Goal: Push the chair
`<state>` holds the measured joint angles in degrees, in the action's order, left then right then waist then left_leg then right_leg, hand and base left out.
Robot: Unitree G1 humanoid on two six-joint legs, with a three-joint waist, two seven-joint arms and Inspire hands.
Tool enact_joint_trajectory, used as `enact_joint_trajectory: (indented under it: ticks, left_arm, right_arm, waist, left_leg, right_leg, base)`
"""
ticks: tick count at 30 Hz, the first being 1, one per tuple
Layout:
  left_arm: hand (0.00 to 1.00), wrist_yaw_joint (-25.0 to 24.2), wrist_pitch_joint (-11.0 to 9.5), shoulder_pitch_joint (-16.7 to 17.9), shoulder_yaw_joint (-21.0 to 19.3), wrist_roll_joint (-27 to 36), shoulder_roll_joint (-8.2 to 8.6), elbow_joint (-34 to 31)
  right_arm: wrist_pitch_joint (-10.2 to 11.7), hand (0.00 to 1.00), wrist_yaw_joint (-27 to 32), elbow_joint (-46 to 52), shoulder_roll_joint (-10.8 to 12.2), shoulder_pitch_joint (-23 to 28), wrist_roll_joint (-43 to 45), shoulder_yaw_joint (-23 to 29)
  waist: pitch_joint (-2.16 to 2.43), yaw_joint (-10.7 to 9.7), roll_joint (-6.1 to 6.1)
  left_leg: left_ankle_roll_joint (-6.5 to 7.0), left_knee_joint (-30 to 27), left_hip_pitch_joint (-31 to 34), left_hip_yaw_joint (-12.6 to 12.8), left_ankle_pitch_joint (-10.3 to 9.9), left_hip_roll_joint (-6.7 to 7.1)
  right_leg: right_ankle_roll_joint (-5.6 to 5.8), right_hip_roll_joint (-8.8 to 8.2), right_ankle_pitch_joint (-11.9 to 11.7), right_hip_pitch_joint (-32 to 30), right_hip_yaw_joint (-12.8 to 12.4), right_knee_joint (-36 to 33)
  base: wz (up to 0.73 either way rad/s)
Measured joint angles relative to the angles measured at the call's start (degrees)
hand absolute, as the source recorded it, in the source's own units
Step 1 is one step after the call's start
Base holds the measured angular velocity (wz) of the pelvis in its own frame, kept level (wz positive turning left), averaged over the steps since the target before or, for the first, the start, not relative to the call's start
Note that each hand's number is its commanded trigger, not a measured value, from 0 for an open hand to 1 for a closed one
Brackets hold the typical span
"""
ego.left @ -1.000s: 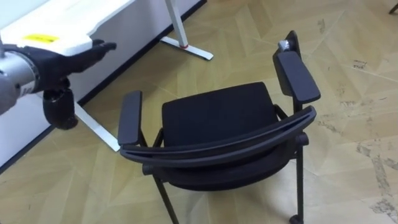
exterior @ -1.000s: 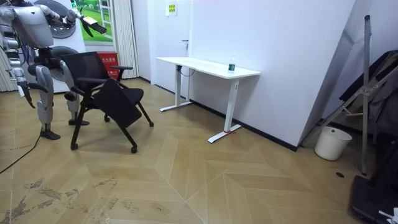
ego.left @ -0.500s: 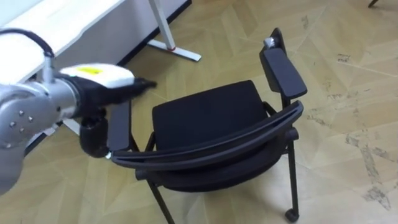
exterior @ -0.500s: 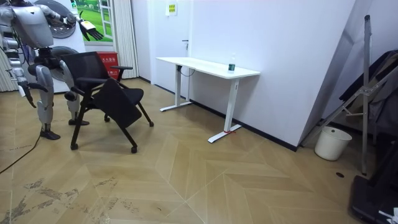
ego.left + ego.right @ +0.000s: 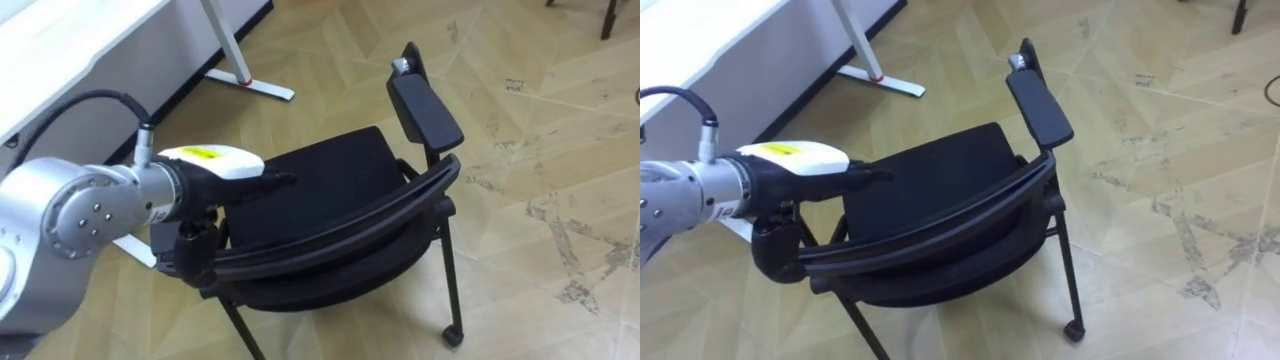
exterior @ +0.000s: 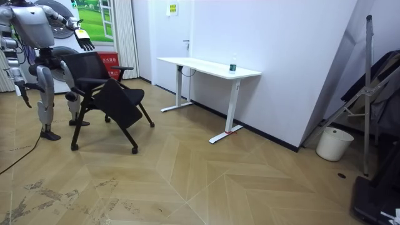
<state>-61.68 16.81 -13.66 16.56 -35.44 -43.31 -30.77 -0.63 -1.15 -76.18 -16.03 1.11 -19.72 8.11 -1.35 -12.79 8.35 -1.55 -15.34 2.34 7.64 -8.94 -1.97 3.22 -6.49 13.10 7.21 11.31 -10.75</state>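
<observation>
A black chair (image 5: 330,180) with a padded seat, two armrests and a curved backrest (image 5: 340,232) stands on the wood floor right below me, its back nearest me. My left hand (image 5: 243,184) reaches in from the left with straight fingers, over the chair's left armrest and the seat's left edge; I cannot tell whether it touches. The right armrest (image 5: 425,105) is free. In the room view I stand behind the chair (image 6: 103,87) with my left hand (image 6: 84,41) held out above it, and my right hand (image 6: 23,97) hangs low at my side.
A white desk (image 5: 60,50) runs along the wall to the upper left, with its white leg and foot (image 5: 245,78) on the floor near the chair. In the room view the desk (image 6: 206,67) carries a small bottle (image 6: 233,65), and a white bucket (image 6: 329,144) stands far right.
My left hand has swung down and right, from beside the desk edge to over the chair's left armrest. The eye view has shifted; the chair itself stays put in the room view.
</observation>
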Motion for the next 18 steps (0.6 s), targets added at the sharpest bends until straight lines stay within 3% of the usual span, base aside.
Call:
enact_joint_trajectory:
  ticks: [3, 5, 9, 11, 14, 18]
  left_arm:
    - [0.00, 0.00, 0.48, 0.01, 0.30, -0.01, 0.71, 0.63]
    - [0.00, 0.06, 0.47, 0.01, 0.30, 0.02, 2.05, 1.43]
    - [0.00, 0.24, 0.56, 0.81, 0.32, -0.07, 4.48, 4.32]
    - [0.00, 0.28, 0.61, 1.01, 0.32, -0.15, 6.16, 6.11]
    - [0.00, 0.28, 0.88, 1.05, 0.32, -0.13, 6.97, 6.53]
    - [0.00, 1.49, 1.52, 1.03, 0.32, -0.02, 9.32, 10.05]
  right_arm:
    - [-0.17, 0.00, -0.17, 0.02, -0.01, -0.07, -0.02, 0.00]
    - [-0.24, 0.00, -0.12, -0.02, -0.01, -0.23, -0.01, -0.04]
    - [-0.29, 0.00, -0.11, -0.16, 0.09, -0.36, -0.55, -0.11]
    - [-0.34, 0.00, 0.11, -0.15, 0.18, -0.41, -2.03, -0.07]
    - [-0.35, 0.00, 0.32, -0.13, 0.18, -0.50, -3.21, 0.23]
    - [-0.76, 0.00, 1.47, -0.12, 0.19, -0.43, -4.95, 0.36]
  waist:
    - [0.33, 0.20, 0.40]
    - [0.57, 0.36, 0.73]
    - [0.47, 0.37, 0.60]
    - [0.16, 0.63, 0.16]
    - [-0.24, 0.48, -0.76]
    - [0.28, 0.16, -1.99]
  left_leg:
    - [0.02, -0.06, -0.07, 0.00, -0.04, 0.00]
    - [0.02, -0.06, -0.12, 0.01, -0.04, 0.00]
    - [0.02, 0.06, -0.73, 0.06, -0.04, 0.00]
    - [0.02, 0.19, -0.97, 0.05, -0.03, -0.01]
    - [0.03, 0.19, -0.74, 0.04, -0.03, 0.00]
    - [0.03, 0.18, -0.70, 0.09, -0.03, 0.06]
  right_leg:
    - [0.06, 0.00, -0.04, 0.04, -0.12, -0.10]
    - [0.08, -0.01, -0.06, 0.01, -0.18, -0.14]
    - [0.09, -0.01, -0.06, 0.38, -0.50, -0.04]
    - [0.14, -0.02, -0.02, 0.35, -0.96, 0.02]
    - [0.18, 0.05, 0.03, -0.02, -1.52, 0.10]
    - [0.17, 0.03, -0.01, 0.10, -1.53, -0.09]
  base:
    - [0.00]
    - [0.00]
    - [-0.03]
    - [-0.07]
    - [-0.04]
    - [0.00]
